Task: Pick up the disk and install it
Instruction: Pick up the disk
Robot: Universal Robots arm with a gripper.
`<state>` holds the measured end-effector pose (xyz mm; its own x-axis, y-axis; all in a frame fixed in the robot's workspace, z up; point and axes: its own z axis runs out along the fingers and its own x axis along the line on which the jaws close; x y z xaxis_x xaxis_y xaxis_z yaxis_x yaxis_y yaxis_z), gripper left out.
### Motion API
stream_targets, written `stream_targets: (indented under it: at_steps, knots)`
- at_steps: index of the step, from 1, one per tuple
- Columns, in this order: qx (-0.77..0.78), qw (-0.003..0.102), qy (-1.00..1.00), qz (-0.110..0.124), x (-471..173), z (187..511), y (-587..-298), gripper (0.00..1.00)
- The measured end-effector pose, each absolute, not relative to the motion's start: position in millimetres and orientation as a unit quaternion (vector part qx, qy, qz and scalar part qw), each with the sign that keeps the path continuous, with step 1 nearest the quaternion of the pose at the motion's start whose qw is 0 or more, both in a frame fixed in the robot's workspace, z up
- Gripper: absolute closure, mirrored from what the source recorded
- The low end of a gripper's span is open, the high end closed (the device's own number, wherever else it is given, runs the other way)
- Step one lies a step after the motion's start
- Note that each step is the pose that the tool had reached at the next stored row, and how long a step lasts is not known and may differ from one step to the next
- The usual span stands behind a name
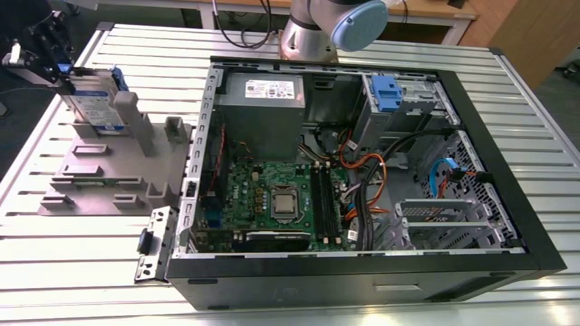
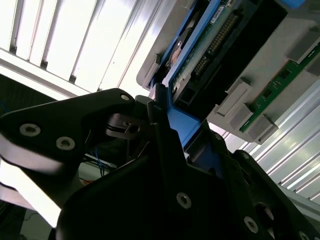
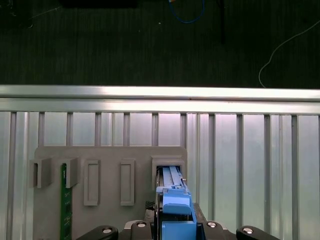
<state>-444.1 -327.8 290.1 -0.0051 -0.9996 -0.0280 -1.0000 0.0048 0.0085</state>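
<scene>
The disk (image 1: 95,102) stands on edge in a slot at the far end of the grey fixture (image 1: 100,180), on the exterior view's left, its silver face and blue side rail showing. My gripper (image 1: 62,73) comes down onto its top edge, shut on the disk. In the second wrist view the black fingers (image 2: 159,107) press against the blue rail of the disk (image 2: 186,125), whose green circuit-board side faces the camera. The first wrist view shows the disk's blue rail (image 3: 176,202) rising out of the fixture slot (image 3: 167,165) between the gripper's black parts.
The open computer case (image 1: 507,204) lies on the slatted metal table, with the motherboard, cables, a grey power supply (image 1: 263,92) and a drive bay with a blue latch (image 1: 386,92). A green memory stick (image 3: 63,200) stands in another fixture slot. The robot base (image 1: 313,34) is behind the case.
</scene>
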Motion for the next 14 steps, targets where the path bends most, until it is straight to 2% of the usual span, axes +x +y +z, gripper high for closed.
stream_targets:
  at_steps: [14]
  knots:
    - [-0.705,0.007,0.709,0.013,-444.1,295.7,-327.8,0.64]
